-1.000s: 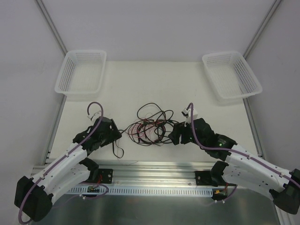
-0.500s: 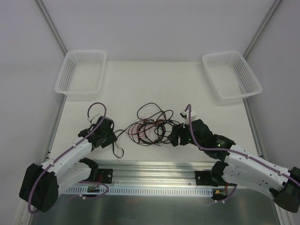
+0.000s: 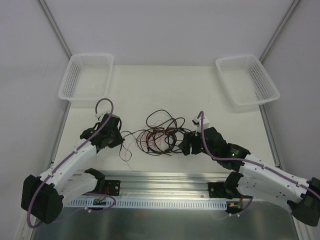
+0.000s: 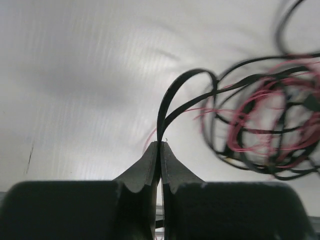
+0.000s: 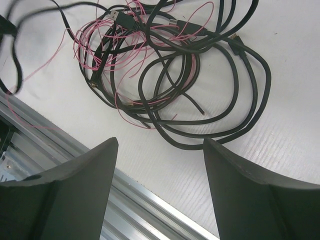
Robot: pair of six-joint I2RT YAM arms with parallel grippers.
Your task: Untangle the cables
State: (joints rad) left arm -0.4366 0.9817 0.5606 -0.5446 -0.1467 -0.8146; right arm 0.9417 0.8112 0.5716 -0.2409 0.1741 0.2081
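The cables (image 3: pixel 160 135) lie tangled in the middle of the table, black cords with thin pink wires woven through. My left gripper (image 3: pixel 119 137) is at the bundle's left edge, shut on a black cable loop (image 4: pixel 170 95) that rises from its tips (image 4: pixel 161 144) toward the tangle (image 4: pixel 265 115). A loose black tail (image 3: pixel 127 155) trails toward the near edge. My right gripper (image 3: pixel 184 144) hovers at the bundle's right side, open, with nothing between its fingers (image 5: pixel 160 142). The coils (image 5: pixel 170 65) lie just beyond them.
A white mesh basket (image 3: pixel 86 76) stands at the back left and another (image 3: pixel 246 79) at the back right. A metal rail (image 3: pixel 165 180) runs along the near table edge, close under the right gripper (image 5: pixel 125 200).
My left gripper has shut on the black cable loop and moved slightly up and away, stretching a strand out of the tangle. The right arm has hardly moved.
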